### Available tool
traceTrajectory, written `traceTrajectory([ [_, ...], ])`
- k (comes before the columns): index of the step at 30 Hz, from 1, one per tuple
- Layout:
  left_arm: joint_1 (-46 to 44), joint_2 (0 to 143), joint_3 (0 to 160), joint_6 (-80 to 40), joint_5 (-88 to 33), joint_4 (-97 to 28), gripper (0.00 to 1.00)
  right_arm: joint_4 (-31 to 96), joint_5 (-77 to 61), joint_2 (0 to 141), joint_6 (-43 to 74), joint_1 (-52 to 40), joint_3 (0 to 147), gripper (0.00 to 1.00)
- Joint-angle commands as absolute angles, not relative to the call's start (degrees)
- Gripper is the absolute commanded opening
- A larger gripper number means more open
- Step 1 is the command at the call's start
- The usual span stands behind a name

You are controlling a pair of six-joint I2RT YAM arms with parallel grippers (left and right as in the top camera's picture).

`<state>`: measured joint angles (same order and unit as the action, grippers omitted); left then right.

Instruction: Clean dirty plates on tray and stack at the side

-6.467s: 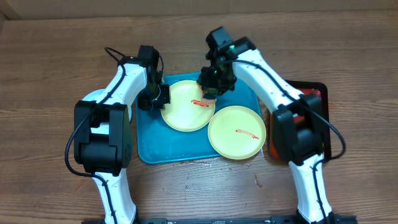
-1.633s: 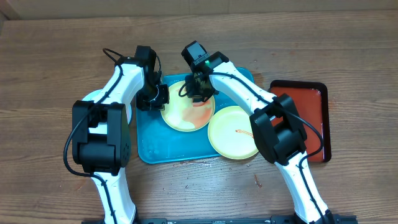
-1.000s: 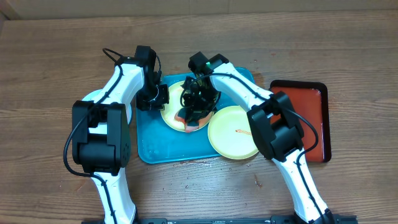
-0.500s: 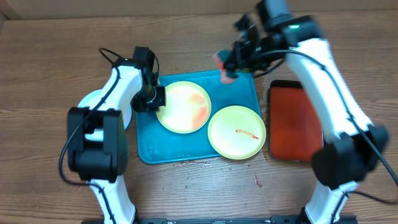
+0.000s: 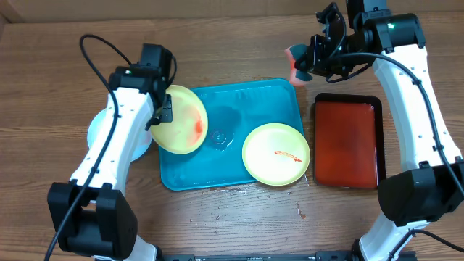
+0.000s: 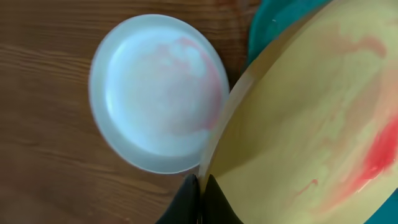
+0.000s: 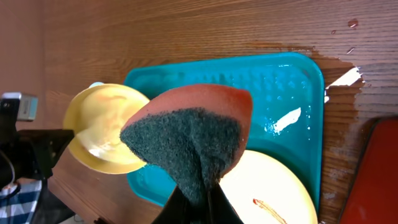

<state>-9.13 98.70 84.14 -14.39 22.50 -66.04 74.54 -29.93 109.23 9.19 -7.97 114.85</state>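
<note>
My left gripper [image 5: 161, 114] is shut on the rim of a pale yellow-green plate [image 5: 180, 119] with a smeared red mark. It holds the plate tilted over the left edge of the teal tray [image 5: 225, 94]. In the left wrist view my fingers [image 6: 200, 193] pinch that plate [image 6: 311, 124] above the light blue plate [image 6: 155, 93]. The light blue plate [image 5: 96, 130] lies on the table left of the tray. A second yellow-green plate [image 5: 275, 154] with a red streak lies at the tray's right. My right gripper [image 5: 308, 61] is shut on a sponge [image 7: 193, 140] above the tray's far right corner.
A red tray with a black rim [image 5: 346, 141] lies to the right of the teal tray. The teal tray's bare middle looks wet [image 5: 221, 138]. A small red speck [image 5: 299, 212] lies on the table in front of it.
My left gripper has lifted the smeared plate off the tray and carried it left, tilted. My right gripper has carried the sponge right, off the plate and away from the tray.
</note>
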Motion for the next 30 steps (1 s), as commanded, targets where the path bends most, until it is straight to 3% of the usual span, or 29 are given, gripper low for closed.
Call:
traceTrajectory([
  [1,-13.43,96.03,84.27,-18.81,34.89,-66.67,0.04,74.22,-30.02,108.64,8.93,-7.99,115.26,0.04],
  [17,-30.92,95.72,84.27,-24.93,62.19,-68.14,0.04,74.13,-30.02,108.64,8.93,-7.99,115.26,0.04],
  [30,-33.8,95.72,84.27,-24.93,66.19,-68.16,0.04,74.35,-30.02,108.64,8.91,-7.99,115.26,0.04],
])
